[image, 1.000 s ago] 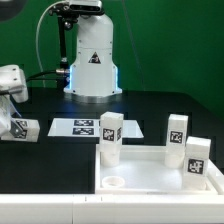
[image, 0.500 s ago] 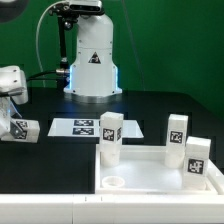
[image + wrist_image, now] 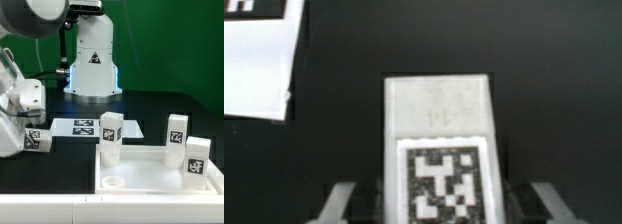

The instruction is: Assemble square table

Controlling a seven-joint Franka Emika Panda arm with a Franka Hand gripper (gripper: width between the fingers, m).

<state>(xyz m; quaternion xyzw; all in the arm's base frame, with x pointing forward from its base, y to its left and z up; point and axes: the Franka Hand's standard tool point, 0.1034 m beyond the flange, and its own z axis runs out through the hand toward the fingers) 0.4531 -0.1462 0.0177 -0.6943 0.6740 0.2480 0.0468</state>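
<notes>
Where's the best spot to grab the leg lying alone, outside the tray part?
Probably by its two side faces, coming straight down. The loose leg lies on its side between the fingers, and its flat sides suit the gripper.

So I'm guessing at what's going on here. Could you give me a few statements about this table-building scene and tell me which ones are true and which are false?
1. Three legs stand upright at the square panel. True: one at its left corner and two on the exterior view's right.
2. The fingers are closed on a tagged leg. True.
3. The held leg is already plugged into the panel. False: it is off to the exterior view's left, apart from the panel.
4. The panel's near socket is filled. False: it is empty.
5. The marker board lies on top of the panel. False: it lies flat on the table behind it.
</notes>
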